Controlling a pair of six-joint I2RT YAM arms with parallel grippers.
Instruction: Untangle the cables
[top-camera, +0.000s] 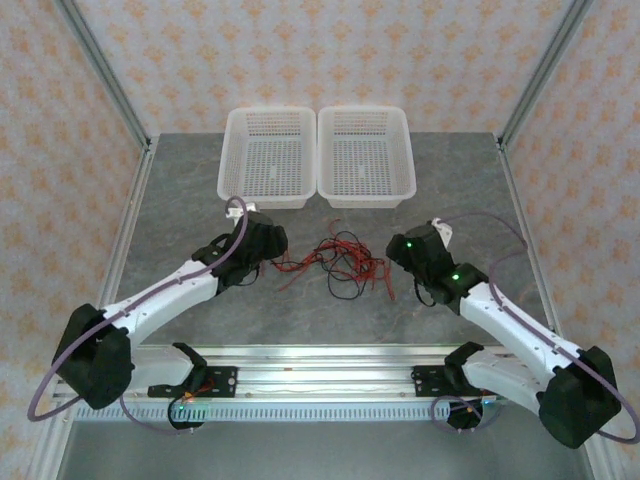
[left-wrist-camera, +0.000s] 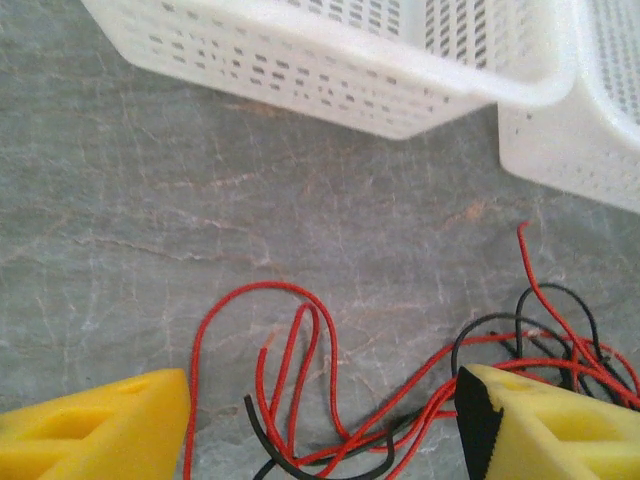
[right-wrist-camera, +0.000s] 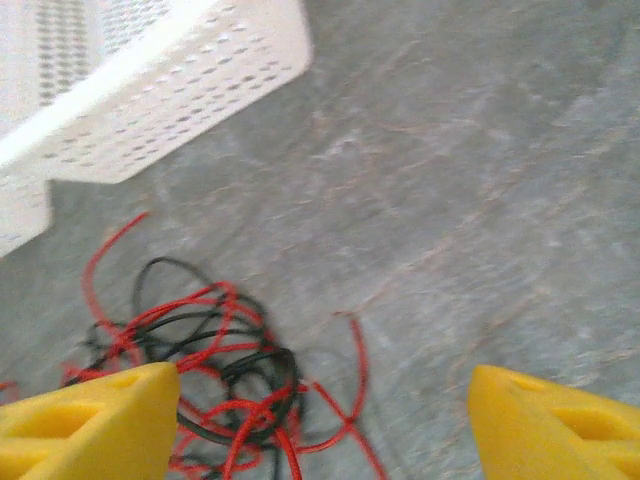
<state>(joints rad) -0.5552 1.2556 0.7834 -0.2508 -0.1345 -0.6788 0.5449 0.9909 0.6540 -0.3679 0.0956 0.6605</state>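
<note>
With the cables (top-camera: 340, 262) heaped just in front of the white baskets (top-camera: 265, 203) and the left gripper (left-wrist-camera: 322, 415) and right gripper (right-wrist-camera: 325, 415) both gaping empty there, each should pinch one loose outer strand and draw slowly sideways along the baskets.

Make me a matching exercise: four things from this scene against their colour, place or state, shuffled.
Things:
1. cables
2. baskets
3. table
4. left hand

Descriptions:
a. white, side by side at the far edge
b. grey, marbled
c. red and black, tangled
d. open, astride cable loops

Pairs: 1-c, 2-a, 3-b, 4-d.
</note>
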